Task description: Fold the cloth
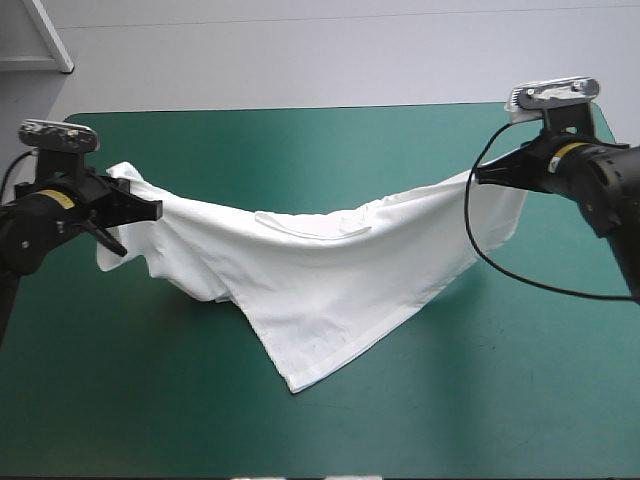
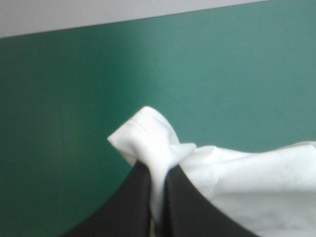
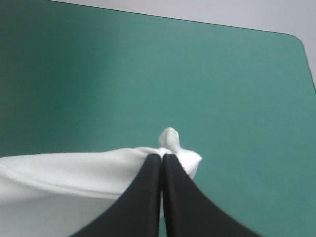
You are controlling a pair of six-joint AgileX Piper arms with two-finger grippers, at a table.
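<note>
Left fingers (image 2: 126, 207) all but closed, pinching a T-shirt (image 1: 320, 270) corner between them. Right fingers (image 3: 140, 197) likewise (hem bunched past the tips). T-shirt hangs slung between both, lowest fold resting on the worktop (image 1: 520, 400).

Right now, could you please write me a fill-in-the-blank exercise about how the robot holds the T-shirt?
1. The T-shirt is ____ in colour.
2. The number of grippers holding it up is ____.
3. The left gripper and the right gripper are each ____ on it.
4. The colour of the table's cover beneath it is ____.
Missing words: white; two; shut; teal-green.
</note>
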